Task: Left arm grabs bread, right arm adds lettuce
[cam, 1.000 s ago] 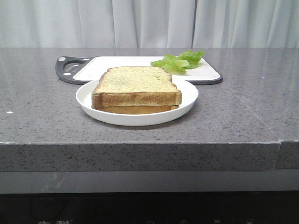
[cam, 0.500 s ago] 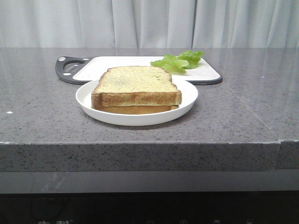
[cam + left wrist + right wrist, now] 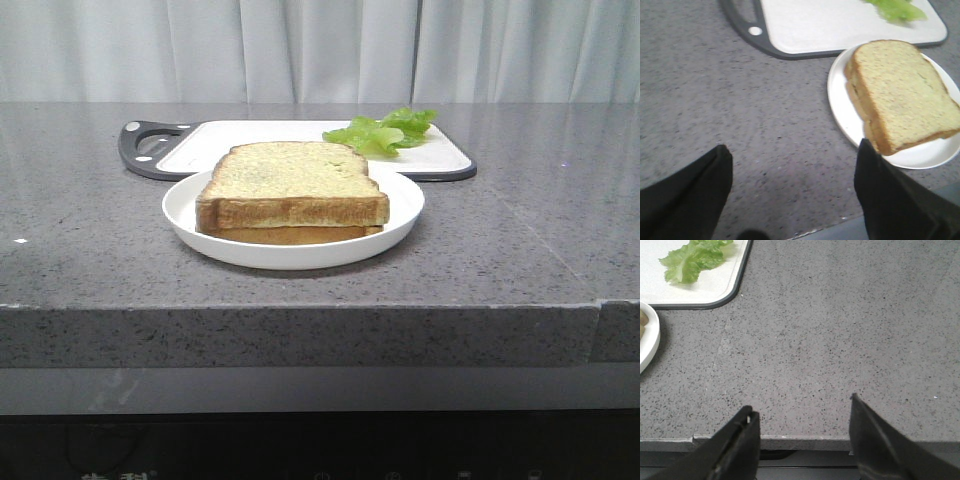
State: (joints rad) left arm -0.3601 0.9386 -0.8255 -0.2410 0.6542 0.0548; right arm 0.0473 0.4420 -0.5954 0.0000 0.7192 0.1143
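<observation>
The bread (image 3: 292,181), a thick pale slice with a brown crust, lies on top of a thinner tan slice (image 3: 295,235) on a white plate (image 3: 400,213). The lettuce (image 3: 383,131) rests on the right end of a white cutting board (image 3: 260,135) behind the plate. Neither arm shows in the front view. In the left wrist view my left gripper (image 3: 792,150) is open above bare counter near the front edge, with the bread (image 3: 902,92) beyond one finger. My right gripper (image 3: 802,407) is open over the counter's front edge, and the lettuce (image 3: 692,259) lies far off on the board.
The cutting board has a dark grey rim and a handle (image 3: 145,148) at its left end. The grey speckled counter (image 3: 520,240) ends in a front edge (image 3: 300,306) close to the plate. White curtains hang behind.
</observation>
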